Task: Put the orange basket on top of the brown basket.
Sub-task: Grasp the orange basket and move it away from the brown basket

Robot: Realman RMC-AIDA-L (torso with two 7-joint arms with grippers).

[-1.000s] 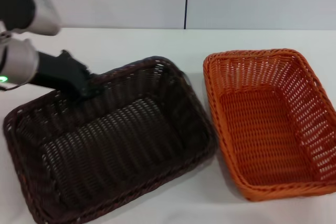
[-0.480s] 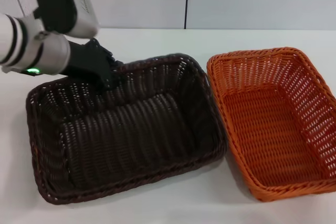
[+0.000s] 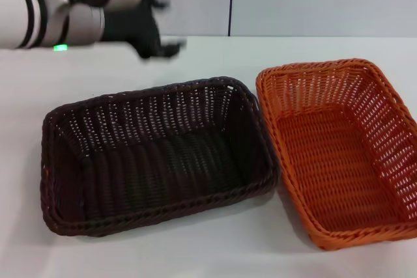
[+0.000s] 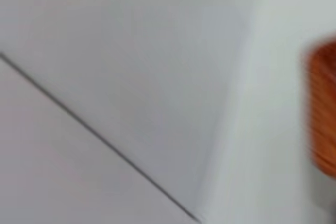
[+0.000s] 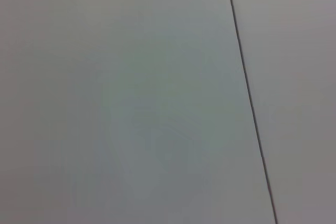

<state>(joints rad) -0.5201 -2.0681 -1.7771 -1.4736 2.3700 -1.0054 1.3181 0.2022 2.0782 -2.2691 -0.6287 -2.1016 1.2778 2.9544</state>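
**Operator:** Baskets, two, both on the counter (image 3: 215,252). Brown basket (image 3: 156,154) sits flat at left-centre; a second ago it was tilted and further left, with my left gripper (image 3: 159,34) at its far rim. Orange basket (image 3: 339,151) lies just beside it on the right, rims near or touching, not yet lifted.

**Second:** And the left gripper?

**Operator:** It has let go and risen above the counter behind the brown basket, holding nothing. Jaws smeared but partly open. I read this as the brown basket now placed, so the orange one is next.

**Second:** Wrist views?

**Operator:** Left wrist shows wall, counter edge and a sliver of the orange basket (image 4: 323,114); head view alone shows both baskets. Right wrist shows only wall; right gripper is in no view.
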